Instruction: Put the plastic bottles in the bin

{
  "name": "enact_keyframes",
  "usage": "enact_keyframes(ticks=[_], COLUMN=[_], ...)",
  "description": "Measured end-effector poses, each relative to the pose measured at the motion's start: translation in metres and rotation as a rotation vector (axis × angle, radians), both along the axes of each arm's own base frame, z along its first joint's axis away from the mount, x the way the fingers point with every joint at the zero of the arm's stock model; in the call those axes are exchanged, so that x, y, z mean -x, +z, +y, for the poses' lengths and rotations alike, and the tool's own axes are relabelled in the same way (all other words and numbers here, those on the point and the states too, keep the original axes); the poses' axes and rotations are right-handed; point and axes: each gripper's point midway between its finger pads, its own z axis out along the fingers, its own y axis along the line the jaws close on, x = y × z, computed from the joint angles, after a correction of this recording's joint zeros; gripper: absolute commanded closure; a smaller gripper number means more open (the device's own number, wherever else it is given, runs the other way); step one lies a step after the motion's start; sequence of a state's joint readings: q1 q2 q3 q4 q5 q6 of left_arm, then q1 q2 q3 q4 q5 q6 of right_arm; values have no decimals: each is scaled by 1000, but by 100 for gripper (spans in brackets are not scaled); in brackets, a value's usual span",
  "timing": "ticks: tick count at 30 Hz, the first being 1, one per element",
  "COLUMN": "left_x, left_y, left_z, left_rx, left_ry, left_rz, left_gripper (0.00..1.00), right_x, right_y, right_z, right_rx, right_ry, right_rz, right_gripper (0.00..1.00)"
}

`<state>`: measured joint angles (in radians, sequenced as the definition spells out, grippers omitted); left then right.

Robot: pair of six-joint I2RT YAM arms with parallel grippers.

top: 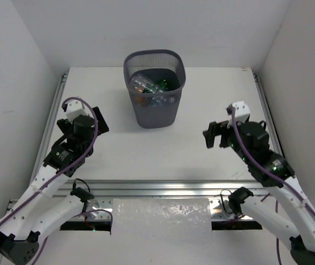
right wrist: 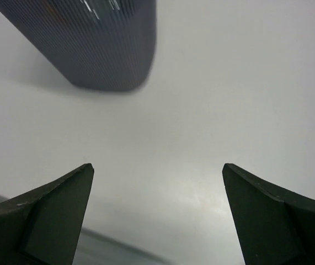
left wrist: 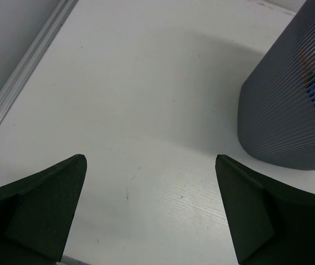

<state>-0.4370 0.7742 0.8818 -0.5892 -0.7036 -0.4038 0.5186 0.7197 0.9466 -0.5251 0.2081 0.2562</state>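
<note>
My left gripper (left wrist: pixel 150 160) hung over the white table (top: pixel 163 152) with its jaws spread wide, and only bare tabletop showed in the gap. My right gripper (right wrist: pixel 158 167) stood the same way, its dark fingers (right wrist: pixel 52 218) far apart and pinching nothing.

The bin (top: pixel 154 105) stood upright toward the far side of the table, roughly midway between my two arms and well apart from both grippers. From above, the plastic bottles (top: pixel 148 84) lay heaped inside it below the rim. They were mostly clear, with green among them and a little orange showing low through the mesh (they overlapped too much for me to count them).

In my left wrist view the bin's ribbed grey wall filled the upper right, with blue and orange showing through it. An aluminium rail (left wrist: pixel 25 72) ran along the table's edge at the upper left. In my right wrist view the bin sat at the upper left, tilted in the frame and somewhat blurred.
</note>
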Motion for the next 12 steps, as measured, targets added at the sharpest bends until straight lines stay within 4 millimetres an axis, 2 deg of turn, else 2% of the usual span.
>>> enact_keyframes(ticks=[3,5,8,12], left_x=[8,16,22,27], left_y=[-6,-10,-14,-11], left_z=[6,9,10,10], left_rx=[-5,4,20,39], left_ry=[14,11,-4,-17], left_rz=[-3,-19,-44,-77], left_gripper=[0,0,0,0], right_x=[20,32,41,46], right_y=[-61,-85,-100,-100], right_z=[-18,-28,-37,-45], right_rx=[57,87,96,85], right_ry=[-48,-78,-111,-151], right_rz=[130,194,231,230], right_gripper=[1,1,1,1])
